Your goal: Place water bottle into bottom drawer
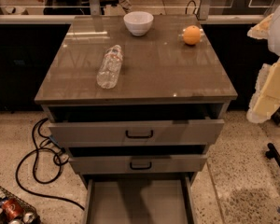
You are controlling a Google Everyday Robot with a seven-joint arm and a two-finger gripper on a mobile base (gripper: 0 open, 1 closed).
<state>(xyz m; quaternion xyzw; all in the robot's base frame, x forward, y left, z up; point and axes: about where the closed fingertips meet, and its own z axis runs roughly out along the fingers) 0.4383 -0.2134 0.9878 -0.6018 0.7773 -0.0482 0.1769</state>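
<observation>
Glossy countertop (168,69) bears crinkled water bottle (109,66); pale pincer (263,101) at right.

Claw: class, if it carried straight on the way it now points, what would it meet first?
The claw, at the right edge beside the cabinet, seems to point down-left. It would probably meet the floor first, though depth is unclear.

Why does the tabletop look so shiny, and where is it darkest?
Camera view: the glossy countertop mirrors light in pale streaks beside the bowl; the bottle glints; deep shadow sits above the two upper drawers; the bottom drawer is dimly lit; the tool, at the right edge, is brightly lit.
</observation>
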